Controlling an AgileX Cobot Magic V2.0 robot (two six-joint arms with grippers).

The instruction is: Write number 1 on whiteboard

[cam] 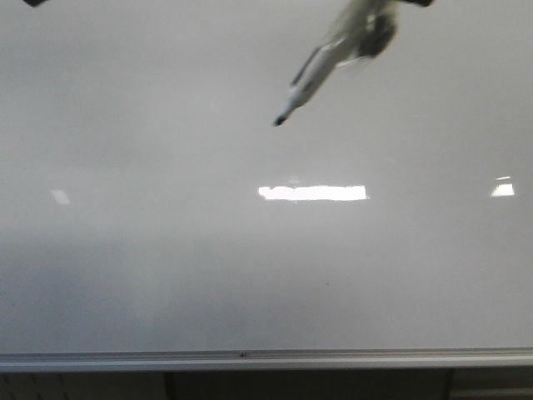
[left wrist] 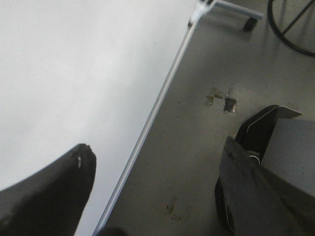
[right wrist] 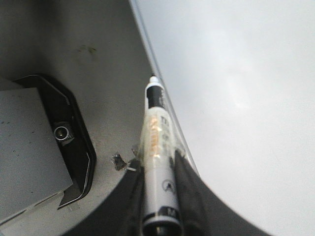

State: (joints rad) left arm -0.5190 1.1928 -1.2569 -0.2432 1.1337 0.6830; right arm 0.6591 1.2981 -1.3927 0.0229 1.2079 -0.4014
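Observation:
The whiteboard [cam: 166,250] fills the front view, glossy, with bright light reflections and a silver bottom rail [cam: 250,359]. No number 1 stroke shows on it. My right gripper [right wrist: 158,169] is shut on a white marker pen [right wrist: 156,132] with a black tip. In the front view the pen [cam: 312,75] slants down from the blurred right gripper [cam: 371,29] at the top, and its tip hangs over the board's upper middle. I cannot tell whether the tip touches. My left gripper [left wrist: 156,147] is open and empty, beside the board's rail [left wrist: 147,123].
Grey floor lies beside the board's edge. A stand leg with a caster [left wrist: 250,22] and a dark hoop [left wrist: 290,39] are further off. A black-rimmed grey base [right wrist: 39,142] sits near the right arm. Small bits of debris [left wrist: 222,101] lie on the floor.

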